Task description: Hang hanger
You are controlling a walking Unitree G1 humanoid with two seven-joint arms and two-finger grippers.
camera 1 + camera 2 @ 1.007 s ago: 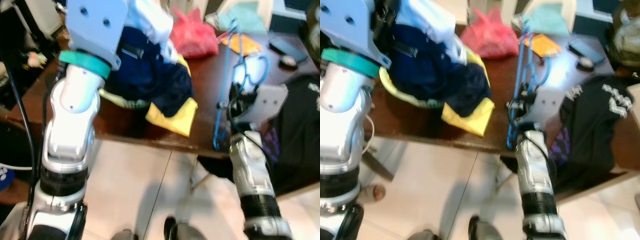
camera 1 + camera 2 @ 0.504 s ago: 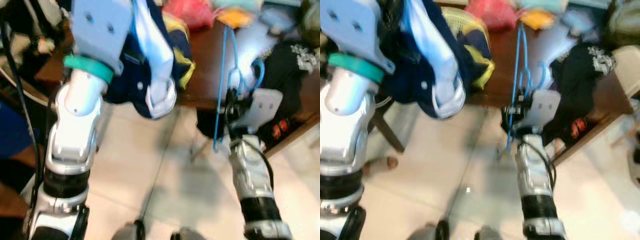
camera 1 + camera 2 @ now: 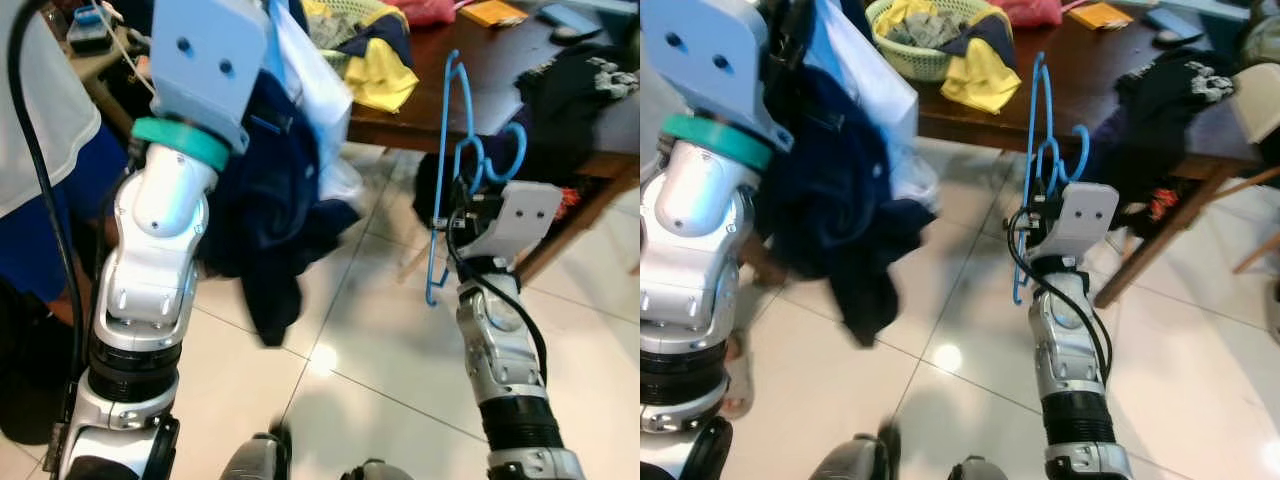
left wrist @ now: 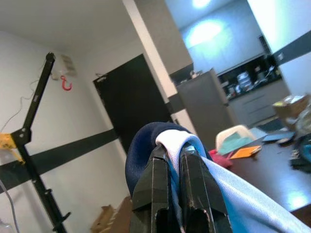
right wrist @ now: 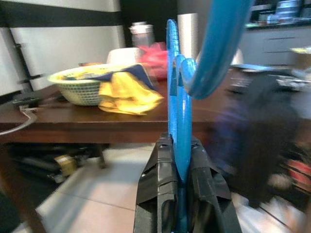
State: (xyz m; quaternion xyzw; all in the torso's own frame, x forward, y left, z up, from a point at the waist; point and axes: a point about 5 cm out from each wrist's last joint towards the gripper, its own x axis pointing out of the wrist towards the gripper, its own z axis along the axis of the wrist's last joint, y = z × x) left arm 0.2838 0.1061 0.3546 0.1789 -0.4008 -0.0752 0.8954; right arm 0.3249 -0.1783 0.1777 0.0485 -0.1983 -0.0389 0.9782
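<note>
Pale floor tiles [image 3: 380, 330] are lying under me, with a dark wooden table [image 3: 1060, 100] ahead carrying a green basket [image 3: 925, 60] of yellow cloth. I am seeing my right gripper [image 5: 176, 160] pinching the blue hanger [image 3: 448, 180] upright, clear of the table edge. My left gripper [image 4: 171, 167] is clamping a dark navy garment [image 3: 262, 215] with pale blue lining, dangling over the floor.

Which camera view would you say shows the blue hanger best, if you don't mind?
The right eye view: the whole blue hanger stands upright, gripped by the right gripper. The left eye view matches; the right wrist view gives a blurred close-up.
</note>
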